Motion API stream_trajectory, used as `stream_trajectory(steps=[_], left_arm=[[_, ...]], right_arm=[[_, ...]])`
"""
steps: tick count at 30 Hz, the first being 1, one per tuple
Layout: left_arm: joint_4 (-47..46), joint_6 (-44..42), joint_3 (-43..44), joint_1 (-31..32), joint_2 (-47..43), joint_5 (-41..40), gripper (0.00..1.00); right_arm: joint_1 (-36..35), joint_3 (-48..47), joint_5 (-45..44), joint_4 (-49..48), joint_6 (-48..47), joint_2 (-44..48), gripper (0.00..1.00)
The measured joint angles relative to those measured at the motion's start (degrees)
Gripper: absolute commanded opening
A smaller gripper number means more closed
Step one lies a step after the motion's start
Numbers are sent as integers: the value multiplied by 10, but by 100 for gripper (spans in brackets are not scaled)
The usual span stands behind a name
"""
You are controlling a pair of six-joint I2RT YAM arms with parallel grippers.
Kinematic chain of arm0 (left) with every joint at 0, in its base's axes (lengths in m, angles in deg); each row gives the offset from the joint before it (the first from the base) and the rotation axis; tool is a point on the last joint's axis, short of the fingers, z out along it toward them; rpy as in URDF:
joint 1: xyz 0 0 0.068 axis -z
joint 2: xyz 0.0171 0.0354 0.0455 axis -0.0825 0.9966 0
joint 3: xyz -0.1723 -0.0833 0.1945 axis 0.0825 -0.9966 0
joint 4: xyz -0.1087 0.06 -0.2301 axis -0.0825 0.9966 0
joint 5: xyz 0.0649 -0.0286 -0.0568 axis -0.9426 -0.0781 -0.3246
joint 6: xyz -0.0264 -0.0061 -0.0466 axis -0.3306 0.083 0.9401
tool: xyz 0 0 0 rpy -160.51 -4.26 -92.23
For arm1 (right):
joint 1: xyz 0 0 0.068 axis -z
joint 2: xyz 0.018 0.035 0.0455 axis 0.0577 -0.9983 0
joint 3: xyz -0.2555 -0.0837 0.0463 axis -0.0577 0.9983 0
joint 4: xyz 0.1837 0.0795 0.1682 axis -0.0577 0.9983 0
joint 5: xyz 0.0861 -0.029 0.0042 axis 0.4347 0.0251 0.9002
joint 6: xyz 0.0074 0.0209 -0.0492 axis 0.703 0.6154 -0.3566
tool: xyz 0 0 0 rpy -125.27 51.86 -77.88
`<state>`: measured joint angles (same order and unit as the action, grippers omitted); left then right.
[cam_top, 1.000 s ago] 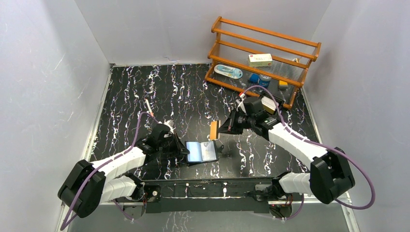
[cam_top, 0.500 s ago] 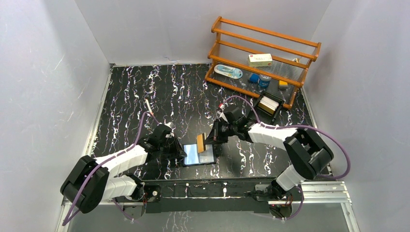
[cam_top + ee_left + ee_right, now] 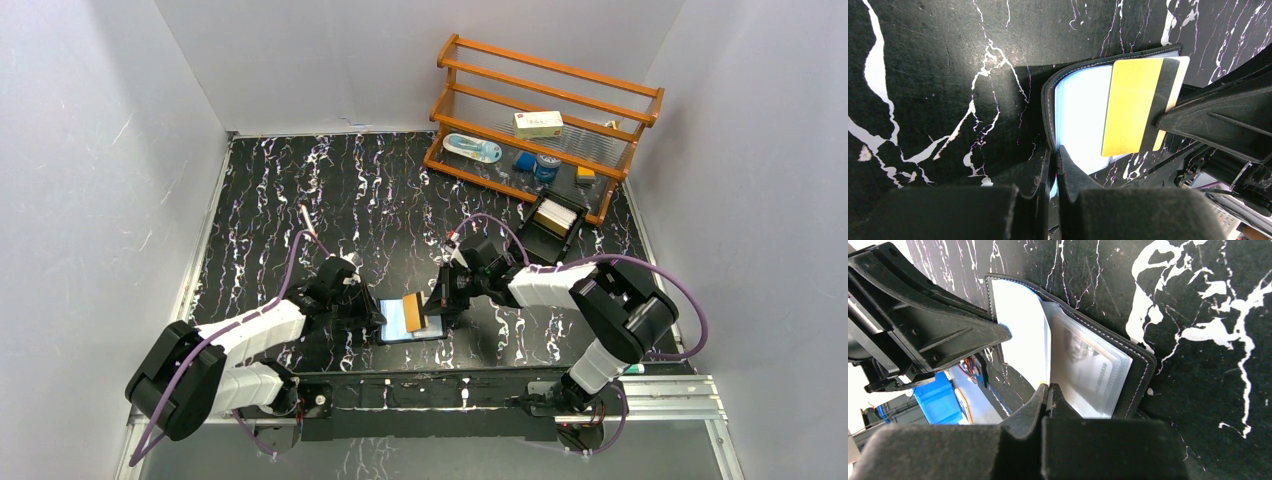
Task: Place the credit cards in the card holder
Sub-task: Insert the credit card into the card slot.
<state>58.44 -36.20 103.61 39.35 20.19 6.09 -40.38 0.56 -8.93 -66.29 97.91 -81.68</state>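
Observation:
The card holder (image 3: 393,322) lies open near the table's front edge, showing a pale blue inner pocket (image 3: 1083,115) and clear sleeves (image 3: 1088,370) with a card inside. My left gripper (image 3: 377,317) is shut on the card holder's left edge (image 3: 1057,150). A tan-orange credit card (image 3: 412,312) with a black stripe (image 3: 1130,112) hangs tilted over the open card holder, touching or just above the pockets. My right gripper (image 3: 433,306) is shut on this card, which shows edge-on between its fingertips (image 3: 1049,387). More credit cards (image 3: 558,218) stand in a black box.
The black open-topped box (image 3: 553,225) sits at the back right, in front of a wooden rack (image 3: 545,110) with small items on its shelves. A thin white stick (image 3: 307,220) lies left of centre. Grey walls close in three sides.
My right gripper has carried the tan-orange card down and to the left, from above the table to over the open card holder. The left gripper has kept its hold on the card holder's edge.

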Motion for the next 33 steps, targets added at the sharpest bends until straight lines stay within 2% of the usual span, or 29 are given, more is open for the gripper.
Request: stream_trajectory(steps=[9, 19, 28, 33], left_arm=[[-9, 0, 0, 0, 6, 3, 0], [-12, -6, 0, 0, 7, 3, 0], [-21, -7, 0, -1, 15, 7, 0], [-21, -11, 0, -1, 15, 7, 5]], right_arm=[[0, 10, -5, -10, -5, 10, 0], [-1, 53, -30, -11, -7, 77, 0], [5, 85, 22, -122, 43, 16, 0], [4, 93, 33, -156, 50, 15, 0]])
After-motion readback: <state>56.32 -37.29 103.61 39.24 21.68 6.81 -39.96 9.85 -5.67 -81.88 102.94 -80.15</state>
